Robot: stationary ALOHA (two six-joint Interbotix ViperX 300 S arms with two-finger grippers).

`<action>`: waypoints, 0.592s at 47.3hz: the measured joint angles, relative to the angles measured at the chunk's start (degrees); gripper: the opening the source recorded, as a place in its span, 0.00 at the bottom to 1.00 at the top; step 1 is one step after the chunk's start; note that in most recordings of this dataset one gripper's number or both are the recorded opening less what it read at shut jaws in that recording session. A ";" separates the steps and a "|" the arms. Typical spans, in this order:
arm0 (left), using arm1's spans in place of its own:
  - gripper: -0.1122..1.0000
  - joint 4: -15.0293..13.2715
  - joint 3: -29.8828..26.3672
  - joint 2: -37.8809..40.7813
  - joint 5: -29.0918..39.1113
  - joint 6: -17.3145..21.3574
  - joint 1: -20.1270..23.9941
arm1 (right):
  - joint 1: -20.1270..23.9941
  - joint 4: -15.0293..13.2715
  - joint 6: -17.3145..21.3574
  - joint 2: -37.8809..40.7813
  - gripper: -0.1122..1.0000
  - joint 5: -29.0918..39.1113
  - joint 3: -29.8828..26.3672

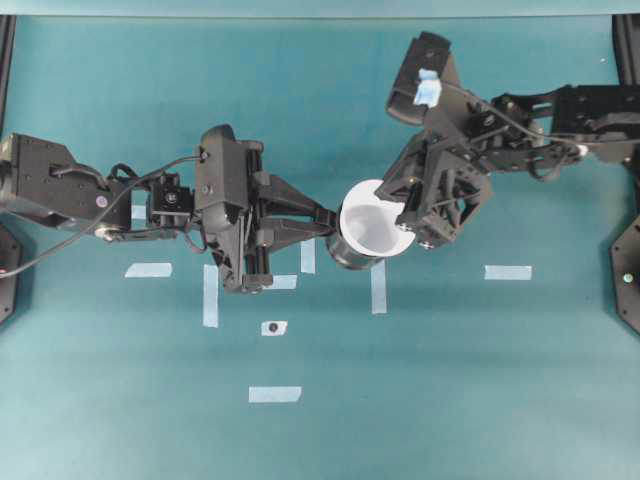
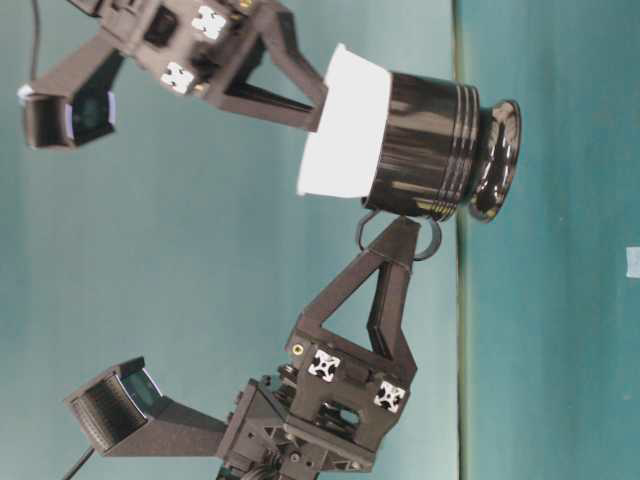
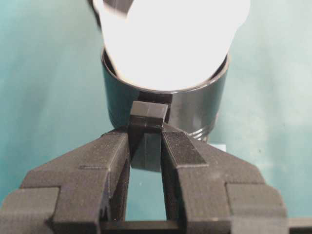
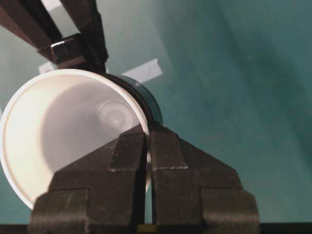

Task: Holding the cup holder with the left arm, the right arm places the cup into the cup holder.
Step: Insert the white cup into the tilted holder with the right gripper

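Note:
The glossy black cup holder (image 1: 345, 255) is held up over the middle of the teal table. My left gripper (image 1: 325, 218) is shut on its stubby side handle (image 3: 148, 122), one finger on each side. The white cup (image 1: 375, 225) sits partway inside the holder (image 2: 430, 150), and its flared upper part (image 2: 345, 125) sticks out above the black rim. My right gripper (image 4: 147, 141) is shut on the cup's rim (image 4: 73, 126), one finger inside and one outside. In the right wrist view the holder (image 4: 148, 100) shows only as a dark edge behind the cup.
Pale tape strips lie on the table at the left (image 1: 148, 269), below the left gripper (image 1: 210, 295), under the holder (image 1: 378, 287), at the right (image 1: 508, 272) and near the front (image 1: 275, 394). A small scrap with a dark dot (image 1: 273, 327) lies between them.

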 measured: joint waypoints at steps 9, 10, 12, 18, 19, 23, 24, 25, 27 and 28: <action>0.30 -0.09 0.00 0.18 -0.35 0.18 0.00 | 0.09 0.00 0.00 1.05 0.13 -0.09 0.00; 0.30 0.00 0.00 0.18 -0.44 0.18 0.00 | 0.09 0.00 0.00 1.05 0.13 -0.09 0.00; 0.30 0.00 0.00 0.18 -0.44 0.18 0.00 | 0.09 0.09 0.00 1.05 0.13 -0.18 0.00; 0.30 0.00 0.00 0.18 -0.53 0.09 0.00 | 0.09 0.09 0.00 1.05 0.12 -0.09 -0.09; 0.30 0.00 0.00 0.18 -0.53 0.09 0.00 | 0.09 0.09 0.00 0.97 0.12 -0.09 -0.09; 0.30 0.00 0.00 0.18 -0.53 0.18 0.00 | 0.09 0.09 0.00 0.97 0.13 0.09 -0.26; 0.30 -0.09 -0.09 0.18 -0.53 0.09 0.00 | 0.09 0.09 0.00 0.97 0.13 0.18 -0.26; 0.30 0.00 0.00 0.18 -0.53 0.09 0.00 | 0.09 0.09 0.00 0.97 0.14 0.26 -0.26; 0.30 0.00 0.00 0.18 -0.53 0.09 0.00 | 0.09 0.09 0.00 0.88 0.16 0.35 -0.26; 0.30 0.00 0.00 0.18 -0.53 0.09 0.00 | 0.09 0.09 0.00 0.97 0.17 0.35 -0.26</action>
